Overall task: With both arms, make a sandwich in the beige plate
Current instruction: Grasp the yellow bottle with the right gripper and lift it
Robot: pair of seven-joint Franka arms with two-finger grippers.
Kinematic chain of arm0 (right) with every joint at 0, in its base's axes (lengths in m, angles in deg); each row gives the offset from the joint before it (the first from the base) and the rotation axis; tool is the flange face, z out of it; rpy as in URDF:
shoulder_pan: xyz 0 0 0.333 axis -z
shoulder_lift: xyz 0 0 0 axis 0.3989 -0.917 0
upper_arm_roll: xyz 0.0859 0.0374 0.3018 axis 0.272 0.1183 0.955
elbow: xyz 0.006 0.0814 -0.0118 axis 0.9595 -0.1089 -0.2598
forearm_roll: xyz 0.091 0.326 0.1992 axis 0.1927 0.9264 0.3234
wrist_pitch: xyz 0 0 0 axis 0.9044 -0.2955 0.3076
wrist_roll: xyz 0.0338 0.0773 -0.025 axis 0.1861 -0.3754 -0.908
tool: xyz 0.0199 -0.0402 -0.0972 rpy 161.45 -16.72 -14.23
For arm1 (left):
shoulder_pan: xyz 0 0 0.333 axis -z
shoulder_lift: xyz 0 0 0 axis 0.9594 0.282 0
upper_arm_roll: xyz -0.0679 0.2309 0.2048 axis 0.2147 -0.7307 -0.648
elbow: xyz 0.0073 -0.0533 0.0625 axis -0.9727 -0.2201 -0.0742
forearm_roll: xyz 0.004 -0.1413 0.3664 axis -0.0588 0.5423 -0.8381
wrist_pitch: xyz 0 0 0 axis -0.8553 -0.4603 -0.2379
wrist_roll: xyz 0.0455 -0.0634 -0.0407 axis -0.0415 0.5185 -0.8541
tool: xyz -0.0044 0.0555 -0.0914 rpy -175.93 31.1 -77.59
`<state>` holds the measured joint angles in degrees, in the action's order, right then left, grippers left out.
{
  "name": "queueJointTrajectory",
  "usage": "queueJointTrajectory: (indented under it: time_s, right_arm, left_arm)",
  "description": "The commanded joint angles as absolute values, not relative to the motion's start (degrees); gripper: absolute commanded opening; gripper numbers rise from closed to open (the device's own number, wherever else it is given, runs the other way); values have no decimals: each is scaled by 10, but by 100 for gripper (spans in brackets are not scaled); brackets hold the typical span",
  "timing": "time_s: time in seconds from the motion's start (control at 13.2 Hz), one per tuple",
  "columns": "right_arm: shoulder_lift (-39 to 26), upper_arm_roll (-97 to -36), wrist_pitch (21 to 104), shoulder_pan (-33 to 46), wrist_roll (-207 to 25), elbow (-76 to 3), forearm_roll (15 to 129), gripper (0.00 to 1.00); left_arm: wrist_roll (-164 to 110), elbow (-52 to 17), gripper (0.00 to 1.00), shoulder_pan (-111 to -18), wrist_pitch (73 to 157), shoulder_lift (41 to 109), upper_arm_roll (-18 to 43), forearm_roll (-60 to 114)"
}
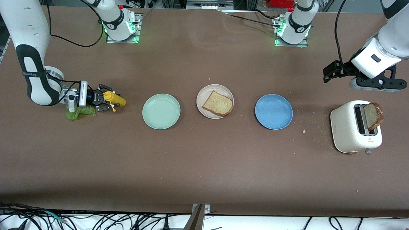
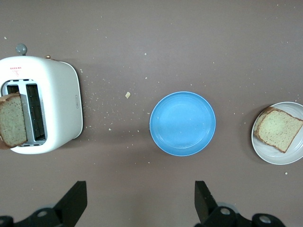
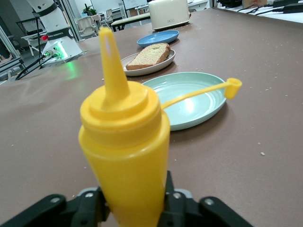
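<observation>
The beige plate [image 1: 204, 110] sits mid-table between two other plates and holds one bread slice [image 1: 218, 103]. A second bread slice [image 1: 373, 115] stands in a slot of the white toaster [image 1: 348, 127]. The lettuce leaf [image 1: 80, 112] lies on the table under my right wrist. My right gripper [image 1: 105, 100] is shut on a yellow squeeze bottle [image 1: 115, 99], nozzle up; in the right wrist view the gripper [image 3: 131, 201] grips the bottle [image 3: 124, 142], cap hanging open. My left gripper [image 1: 376, 85] hangs over the table beside the toaster, open and empty [image 2: 140, 189].
A mint-green plate [image 1: 161, 111] lies toward the right arm's end from the beige plate, a blue plate [image 1: 273, 111] toward the left arm's end. Crumbs are scattered around the toaster. The left wrist view shows the toaster [image 2: 57, 106], blue plate [image 2: 182, 124] and beige plate [image 2: 284, 156].
</observation>
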<state>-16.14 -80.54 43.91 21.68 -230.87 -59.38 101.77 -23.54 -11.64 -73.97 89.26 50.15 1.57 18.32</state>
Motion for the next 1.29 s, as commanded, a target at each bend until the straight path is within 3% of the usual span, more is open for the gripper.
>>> queueJointTrajectory:
  time_s: [0.0, 0.38, 0.76, 1.21]
  right_arm:
    - [-154, -809, 449, 194, -2271, -564, 1027, 0]
    - [-64, -810, 543, 102, -2067, -526, 950, 0]
    - [-37, -810, 662, -31, -1835, -469, 820, 0]
    - [-46, -805, 706, -212, -1396, -370, 474, 0]
  left_arm:
    - [-240, -97, 100, -737, 881, 512, 14, 195]
    - [-266, -97, 100, -728, 880, 511, 18, 191]
    - [-269, -97, 100, -722, 849, 502, 79, 167]
    - [-253, -89, 100, -756, 826, 507, 64, 176]
